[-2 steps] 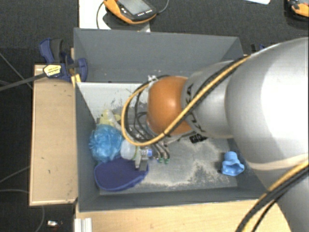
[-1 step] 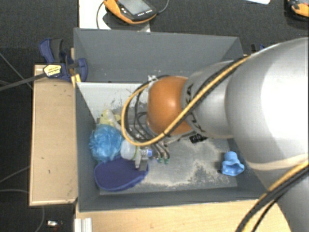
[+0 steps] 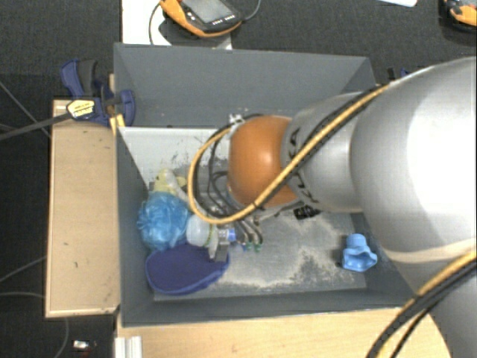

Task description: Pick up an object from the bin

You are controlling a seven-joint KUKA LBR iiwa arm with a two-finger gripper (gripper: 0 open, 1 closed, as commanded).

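Low at lower-left centre, gripper (image 3: 237, 239), width impossible to tell, just beside a small clear plastic bottle (image 3: 200, 231) lying between blue mesh puff (image 3: 159, 222) and dark-blue flat dish (image 3: 181, 271). Best to centre on the bottle, clear of the mesh.

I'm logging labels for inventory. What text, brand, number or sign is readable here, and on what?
No text can be read.
Orange handheld device beyond the bin: screen marks too blurred to read.
Pale bottle in the bin: no legible label.
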